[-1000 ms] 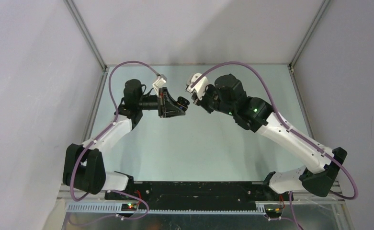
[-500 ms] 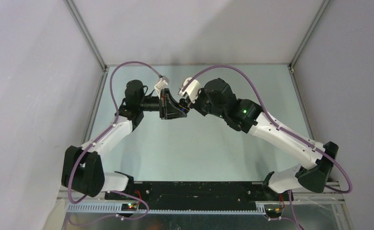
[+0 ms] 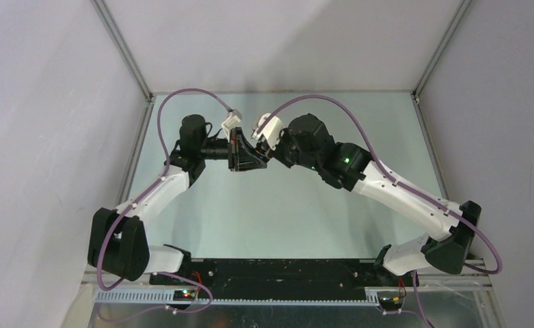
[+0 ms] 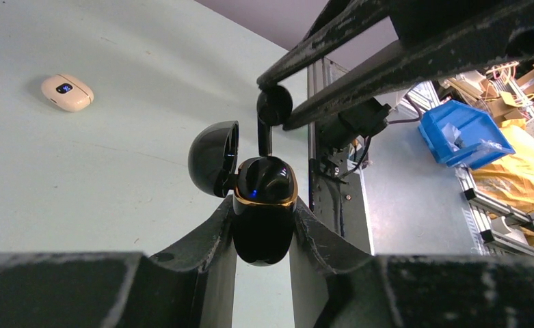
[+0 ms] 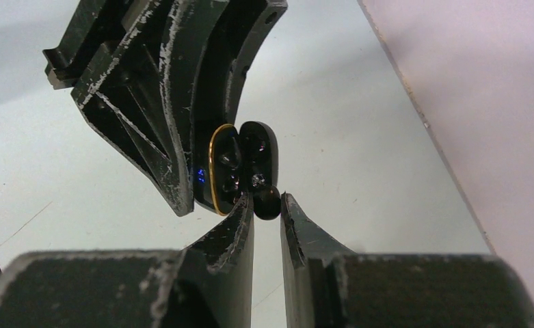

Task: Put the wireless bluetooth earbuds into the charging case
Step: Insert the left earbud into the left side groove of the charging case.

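Right gripper (image 5: 267, 207): fingers clamped on a black earbud (image 4: 273, 106), pinched by its head, stem pointing into the case.
Left gripper (image 4: 264, 205): fingers clamped on the black case (image 4: 264, 239), held above the table (image 4: 79, 184), lid (image 4: 212, 157) swung open.
Earbud: at the case mouth; whether seated, cannot tell.
Cream case (image 4: 67, 93): shut, on the table, well apart.
Risks: a stem off-line with its socket may jam or twist out of the pinch. A hard push may slide the case between the left fingers. An early release drops the earbud.
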`<state>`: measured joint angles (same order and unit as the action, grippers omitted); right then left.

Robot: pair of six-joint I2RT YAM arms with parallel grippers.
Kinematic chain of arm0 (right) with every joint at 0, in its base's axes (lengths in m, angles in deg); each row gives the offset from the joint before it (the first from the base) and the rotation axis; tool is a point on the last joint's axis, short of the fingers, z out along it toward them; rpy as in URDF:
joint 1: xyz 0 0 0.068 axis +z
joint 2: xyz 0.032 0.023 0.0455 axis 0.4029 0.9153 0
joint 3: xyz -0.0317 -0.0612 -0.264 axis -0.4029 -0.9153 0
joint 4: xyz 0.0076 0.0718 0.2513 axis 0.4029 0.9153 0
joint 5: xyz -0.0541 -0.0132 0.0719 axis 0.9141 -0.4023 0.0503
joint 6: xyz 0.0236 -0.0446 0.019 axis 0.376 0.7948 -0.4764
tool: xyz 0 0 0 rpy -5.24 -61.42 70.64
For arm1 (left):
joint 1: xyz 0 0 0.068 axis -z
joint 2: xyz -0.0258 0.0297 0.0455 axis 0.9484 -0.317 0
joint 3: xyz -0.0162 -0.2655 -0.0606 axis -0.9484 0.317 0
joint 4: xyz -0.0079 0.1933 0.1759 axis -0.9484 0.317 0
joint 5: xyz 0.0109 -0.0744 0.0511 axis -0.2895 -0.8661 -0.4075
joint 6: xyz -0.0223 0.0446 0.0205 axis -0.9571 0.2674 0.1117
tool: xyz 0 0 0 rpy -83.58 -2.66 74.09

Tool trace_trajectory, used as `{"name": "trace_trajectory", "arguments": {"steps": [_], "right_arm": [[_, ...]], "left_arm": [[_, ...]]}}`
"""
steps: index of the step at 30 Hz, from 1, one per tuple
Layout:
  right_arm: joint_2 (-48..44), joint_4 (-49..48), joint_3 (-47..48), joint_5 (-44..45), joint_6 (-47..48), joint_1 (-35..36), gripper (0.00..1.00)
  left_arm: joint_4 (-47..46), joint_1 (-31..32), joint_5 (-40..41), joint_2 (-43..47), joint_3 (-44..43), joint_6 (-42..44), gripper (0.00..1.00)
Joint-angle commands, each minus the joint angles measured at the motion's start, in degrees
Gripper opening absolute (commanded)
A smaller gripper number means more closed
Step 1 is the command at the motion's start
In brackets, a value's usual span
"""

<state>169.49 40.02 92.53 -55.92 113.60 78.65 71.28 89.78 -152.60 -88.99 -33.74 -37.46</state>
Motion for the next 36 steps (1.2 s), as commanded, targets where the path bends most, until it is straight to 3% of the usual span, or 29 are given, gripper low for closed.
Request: {"name": "trace_trajectory", "arguments": {"steps": [1, 16, 22, 36], "right_arm": [[1.6, -2.0, 0.1, 0.4, -0.7, 1.2, 0.07], [2.3, -1.8, -0.5, 0.8, 0.0, 2.2, 0.07], [2.3, 0.9, 1.3, -2.0, -1.3, 2.2, 0.25], [0.5, 4.0, 3.4, -9.0, -3.9, 0.6, 0.50]], "left_arm": [[-0.2, 0.4, -0.2, 1.9, -0.6, 1.5, 0.00], [-0.3, 0.4, -0.5, 2.3, -0.4, 2.0, 0.00], [0.5, 0.5, -0.5, 2.3, -0.5, 2.7, 0.00], [3.1, 0.4, -0.5, 2.9, -1.1, 5.3, 0.00]]}}
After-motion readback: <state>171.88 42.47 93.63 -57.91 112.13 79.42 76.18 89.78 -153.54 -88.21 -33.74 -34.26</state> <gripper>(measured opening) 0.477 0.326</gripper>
